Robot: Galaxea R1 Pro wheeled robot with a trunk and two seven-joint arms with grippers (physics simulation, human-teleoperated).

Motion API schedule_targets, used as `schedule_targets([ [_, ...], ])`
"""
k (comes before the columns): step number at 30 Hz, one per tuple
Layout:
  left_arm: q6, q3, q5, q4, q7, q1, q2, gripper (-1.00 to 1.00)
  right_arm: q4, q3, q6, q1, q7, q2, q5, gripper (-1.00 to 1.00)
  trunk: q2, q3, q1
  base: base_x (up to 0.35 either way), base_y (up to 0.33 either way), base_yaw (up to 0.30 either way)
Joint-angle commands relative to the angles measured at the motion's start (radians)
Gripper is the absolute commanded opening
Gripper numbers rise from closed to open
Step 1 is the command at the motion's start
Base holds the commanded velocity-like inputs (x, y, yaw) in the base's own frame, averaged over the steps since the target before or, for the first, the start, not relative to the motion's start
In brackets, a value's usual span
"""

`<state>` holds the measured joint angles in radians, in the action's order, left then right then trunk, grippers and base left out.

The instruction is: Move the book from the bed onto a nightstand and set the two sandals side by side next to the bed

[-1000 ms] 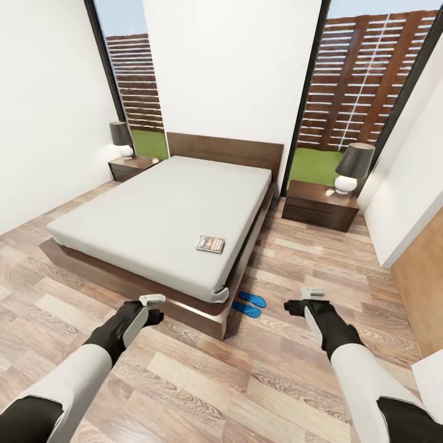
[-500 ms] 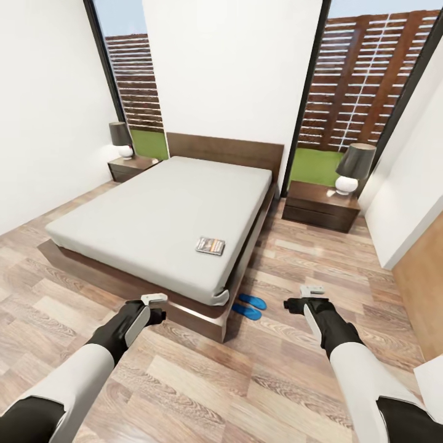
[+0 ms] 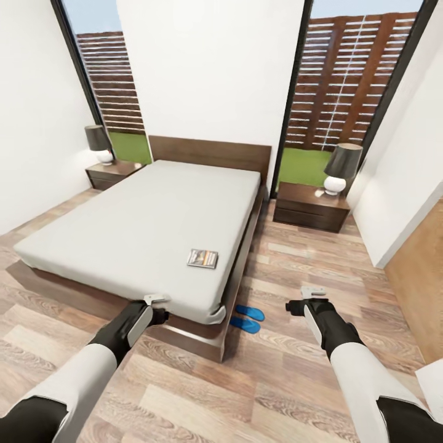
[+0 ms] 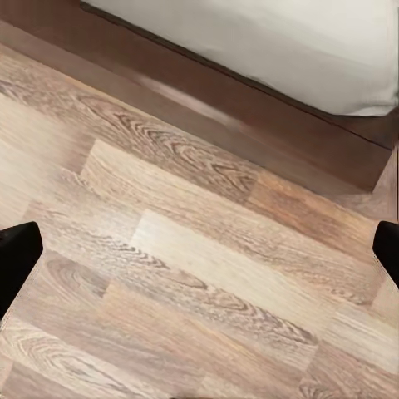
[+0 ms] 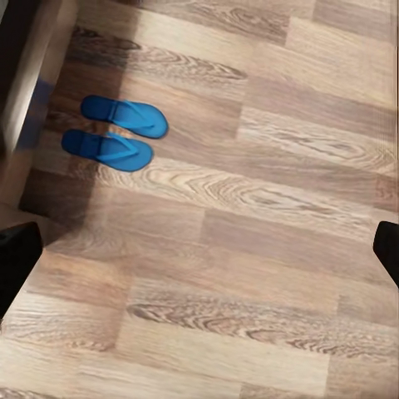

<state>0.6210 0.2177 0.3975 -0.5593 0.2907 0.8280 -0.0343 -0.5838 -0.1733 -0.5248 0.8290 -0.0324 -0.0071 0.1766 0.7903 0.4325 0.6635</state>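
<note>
The book lies flat near the foot-end right corner of the grey bed. Two blue sandals lie side by side on the floor beside the bed's right foot corner, and the right wrist view shows the sandals too. One nightstand stands left of the headboard, the other nightstand to its right. My left gripper hovers open at the bed's foot edge, over bare floor. My right gripper is open above the floor, right of the sandals.
Each nightstand carries a dark-shaded lamp. White walls and tall windows close the room behind the bed. A wood-plank floor strip runs between the bed and the right wall. The bed's dark frame borders the floor below my left gripper.
The whole picture has shifted: the camera moved closer to the bed and a little to the right. Both arms keep the same pose, and the book and sandals lie where they were.
</note>
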Motion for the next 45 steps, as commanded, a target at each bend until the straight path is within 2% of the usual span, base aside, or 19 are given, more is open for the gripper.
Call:
schedule_targets([
  [1,0.003,0.008,0.011,-0.002,0.008,0.0,-0.002,1.0,0.0,-0.003,-0.006,0.001,0.003,0.001,0.01,1.0,0.001,0.001,0.001,0.298,0.208,-0.277],
  [9,0.003,0.008,0.01,-0.002,0.008,0.0,-0.001,1.0,0.0,-0.002,-0.004,0.001,0.002,0.004,0.014,1.0,0.001,0.001,0.001,0.296,0.21,-0.258],
  [20,0.003,0.009,0.011,-0.002,0.008,0.0,0.001,1.0,-0.003,-0.002,-0.006,0.001,0.0,0.002,0.018,1.0,0.001,0.001,0.001,0.287,0.218,-0.049],
  [34,0.002,0.011,0.01,-0.002,0.008,0.0,0.002,1.0,-0.004,-0.002,-0.007,0.001,0.0,0.002,0.015,1.0,0.001,-0.003,0.001,0.282,0.206,-0.256],
  [45,0.002,0.011,0.009,-0.002,0.008,0.0,0.002,1.0,-0.004,-0.003,-0.008,0.001,0.0,0.002,0.015,1.0,0.001,-0.008,0.001,0.074,0.035,-0.282],
])
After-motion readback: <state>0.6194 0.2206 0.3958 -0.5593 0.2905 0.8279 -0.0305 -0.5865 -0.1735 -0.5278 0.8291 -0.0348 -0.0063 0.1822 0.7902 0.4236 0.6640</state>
